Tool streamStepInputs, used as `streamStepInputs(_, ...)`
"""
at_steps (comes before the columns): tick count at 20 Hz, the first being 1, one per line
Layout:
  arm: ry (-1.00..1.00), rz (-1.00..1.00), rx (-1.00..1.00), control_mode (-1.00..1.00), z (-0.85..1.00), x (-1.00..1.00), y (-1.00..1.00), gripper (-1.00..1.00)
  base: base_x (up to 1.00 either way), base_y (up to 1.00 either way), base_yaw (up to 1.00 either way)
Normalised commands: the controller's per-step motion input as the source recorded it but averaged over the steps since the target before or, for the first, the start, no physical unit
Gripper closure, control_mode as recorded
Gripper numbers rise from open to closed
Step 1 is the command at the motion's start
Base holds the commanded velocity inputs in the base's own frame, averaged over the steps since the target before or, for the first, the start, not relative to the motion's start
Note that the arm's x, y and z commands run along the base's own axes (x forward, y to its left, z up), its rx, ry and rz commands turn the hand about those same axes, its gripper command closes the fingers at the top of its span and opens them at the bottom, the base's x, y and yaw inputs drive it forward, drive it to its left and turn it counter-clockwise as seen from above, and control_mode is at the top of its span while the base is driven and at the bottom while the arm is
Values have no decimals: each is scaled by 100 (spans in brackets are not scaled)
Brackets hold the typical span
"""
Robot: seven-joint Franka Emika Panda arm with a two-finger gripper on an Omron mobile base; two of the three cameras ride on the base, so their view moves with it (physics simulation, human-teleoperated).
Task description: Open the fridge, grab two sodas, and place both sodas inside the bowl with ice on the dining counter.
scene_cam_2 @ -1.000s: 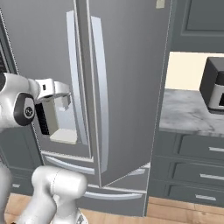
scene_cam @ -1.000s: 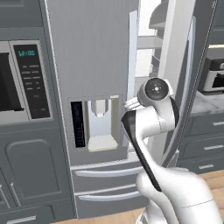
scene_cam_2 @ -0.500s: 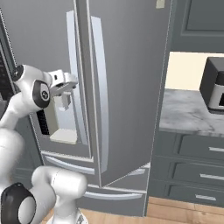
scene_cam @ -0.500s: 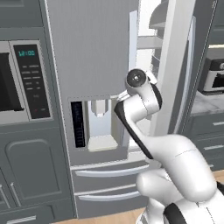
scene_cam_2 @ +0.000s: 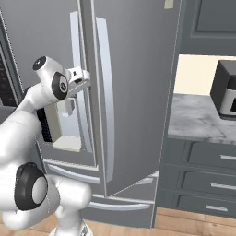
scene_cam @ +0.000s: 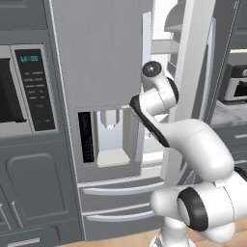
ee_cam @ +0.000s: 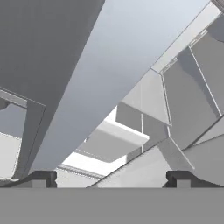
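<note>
Gripper [scene_cam_2: 83, 78] spread wide and empty, raised at the seam between the doors of the fridge [scene_cam: 101, 72]. Right door [scene_cam_2: 133, 92] already swung partly out; white shelves [ee_cam: 111, 142] straight ahead between the fingertips. Door edge running long and vertical beside the jaws. Sodas probably deeper inside, ahead of the jaws, hidden for now.

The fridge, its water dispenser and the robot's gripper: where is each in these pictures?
fridge [scene_cam: 101, 53]: left base view, on the grey front of the left door.
water dispenser [scene_cam: 112, 137]: left base view, in its pale recess.
gripper [scene_cam_2: 83, 79]: right base view, between its open fingertips, beside the door handle.
</note>
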Motion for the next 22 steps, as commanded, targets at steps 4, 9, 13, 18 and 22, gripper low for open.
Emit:
streamStepInputs(4, 14, 0, 0, -100, -5, 24, -44, -100, 0, 0, 0)
streamStepInputs(9, 16, -4, 0, -100, -6, -5, -47, -100, 0, 0, 0)
streamStepInputs(13, 11, -11, 0, -100, -9, -44, -52, -100, 0, 0, 0)
streamStepInputs(18, 7, -13, 0, -100, -10, -53, -63, -100, 0, 0, 0)
streamStepInputs(22, 1, -11, 0, -100, -3, -52, -81, -100, 0, 0, 0)
